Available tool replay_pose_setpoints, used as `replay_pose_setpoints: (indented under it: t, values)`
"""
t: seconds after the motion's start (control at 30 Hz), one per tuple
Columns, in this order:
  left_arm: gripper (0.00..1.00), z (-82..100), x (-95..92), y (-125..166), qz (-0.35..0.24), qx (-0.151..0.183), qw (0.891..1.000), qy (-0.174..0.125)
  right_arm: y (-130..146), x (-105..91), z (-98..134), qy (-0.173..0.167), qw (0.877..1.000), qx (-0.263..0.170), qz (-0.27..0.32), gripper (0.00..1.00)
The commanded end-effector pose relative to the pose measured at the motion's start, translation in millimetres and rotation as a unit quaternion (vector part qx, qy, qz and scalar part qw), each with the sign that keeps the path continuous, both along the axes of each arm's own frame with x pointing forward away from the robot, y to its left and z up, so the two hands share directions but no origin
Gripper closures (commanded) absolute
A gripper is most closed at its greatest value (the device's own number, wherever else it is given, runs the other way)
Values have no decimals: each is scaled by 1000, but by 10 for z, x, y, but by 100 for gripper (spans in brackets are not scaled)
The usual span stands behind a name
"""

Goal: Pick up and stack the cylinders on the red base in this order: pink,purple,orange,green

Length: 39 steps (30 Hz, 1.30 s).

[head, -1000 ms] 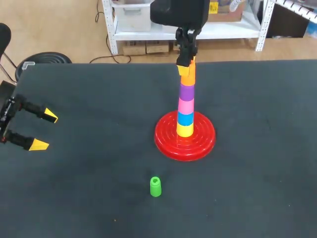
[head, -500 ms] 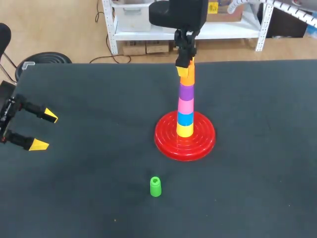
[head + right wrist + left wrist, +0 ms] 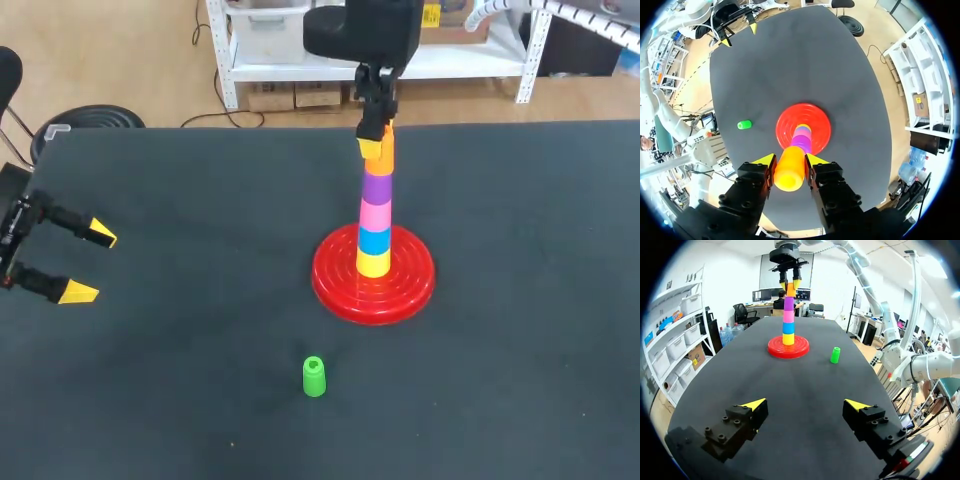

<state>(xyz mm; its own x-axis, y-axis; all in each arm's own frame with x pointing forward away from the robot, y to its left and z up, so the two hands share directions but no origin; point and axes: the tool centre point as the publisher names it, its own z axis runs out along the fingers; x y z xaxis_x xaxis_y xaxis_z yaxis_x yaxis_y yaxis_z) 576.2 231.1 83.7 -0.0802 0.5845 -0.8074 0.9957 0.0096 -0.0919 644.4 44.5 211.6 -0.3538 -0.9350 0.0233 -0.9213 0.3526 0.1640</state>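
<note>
Right wrist view: the orange cylinder point(image 3: 790, 172) sits between the two yellow tips of the right claw point(image 3: 790, 161), which grips it from both sides. It is at the top of the stack, directly above the purple cylinder point(image 3: 801, 142). I cannot tell whether it is fully seated.

In the head view the stack on the red base point(image 3: 330, 280) reads, from the bottom, yellow cylinder point(image 3: 373, 263), blue cylinder point(image 3: 374, 240), pink cylinder point(image 3: 375, 213), purple, orange. The base lies near the middle of the dark tabletop point(image 3: 520, 360).

The green cylinder point(image 3: 314, 377) stands upright on the tabletop, apart from the base, on the robot's side of it.

The left claw point(image 3: 90, 263) hangs wide and holds nothing at the tabletop's left edge, well apart from the stack.
</note>
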Motion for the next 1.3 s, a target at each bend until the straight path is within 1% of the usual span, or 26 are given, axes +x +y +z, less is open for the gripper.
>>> replay_pose_setpoints:
  t: [0.03, 0.27, 0.53, 0.63, 0.97, 1.3]
  values:
    - [0, -11, 3, 9, -1, -1, 1000, -1, 20, 18, -128, 3, 1000, -2, 0, 100]
    - [0, -11, 3, 9, -1, -1, 1000, -1, 23, 32, -64, -8, 1000, -9, -1, 100]
    - [0, -11, 3, 9, -1, -1, 1000, -1, -21, 41, 70, -28, 1000, -9, -8, 100]
    - [0, -11, 3, 9, -1, -1, 1000, -1, -22, 41, 73, -28, 1000, -10, -8, 100]
    - [0, -11, 3, 9, -1, -1, 1000, -1, 0, 55, -39, -13, 1000, -7, -6, 100]
    - [0, -11, 3, 9, -1, -1, 1000, -1, -9, 10, -160, -3, 1000, 2, -10, 100]
